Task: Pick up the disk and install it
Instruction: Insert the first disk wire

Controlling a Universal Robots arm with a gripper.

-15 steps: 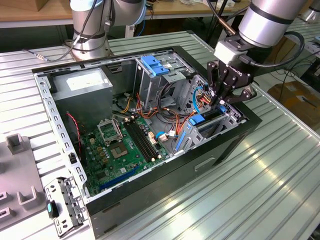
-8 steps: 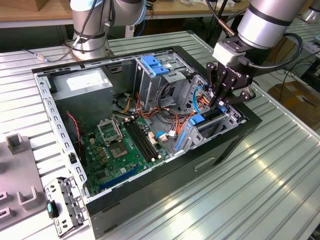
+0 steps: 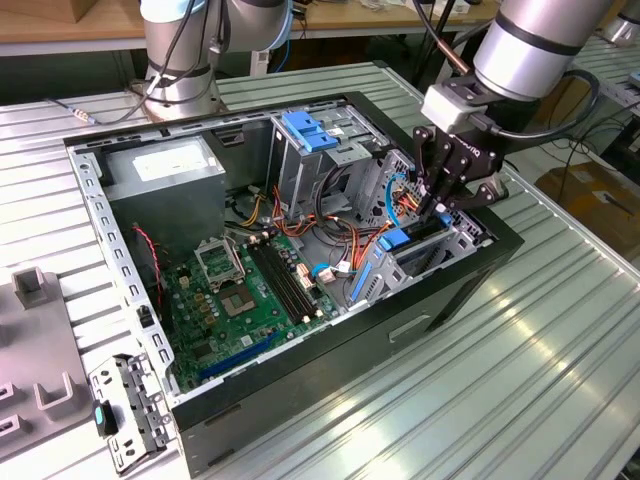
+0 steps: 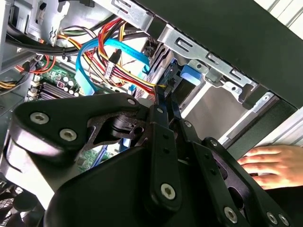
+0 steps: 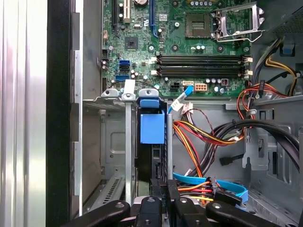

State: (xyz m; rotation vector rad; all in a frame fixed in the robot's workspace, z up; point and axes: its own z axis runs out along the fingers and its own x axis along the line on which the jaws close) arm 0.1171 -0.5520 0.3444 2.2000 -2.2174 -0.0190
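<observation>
The disk (image 3: pixel 398 240) stands on edge inside the drive bay at the near right corner of the open computer case (image 3: pixel 330 350). In the first wrist view its blue rail and tab (image 5: pixel 152 125) show in the slot between the metal bay walls. My gripper (image 3: pixel 437 208) hangs right over that bay. In both wrist views the two black fingers lie close together with their tips at the disk's outer edge (image 4: pixel 189 74). The gripper (image 4: pixel 163 94) hides the contact with its tips (image 5: pixel 166 189), so whether it touches the disk is unclear.
Red, yellow, orange and blue cables (image 5: pixel 203 137) crowd the space beside the bay. The motherboard (image 3: pixel 250 290) lies on the case floor. A tall metal cage with a blue tab (image 3: pixel 310 135) stands at the back. A person's hand (image 4: pixel 270 163) rests outside the case wall.
</observation>
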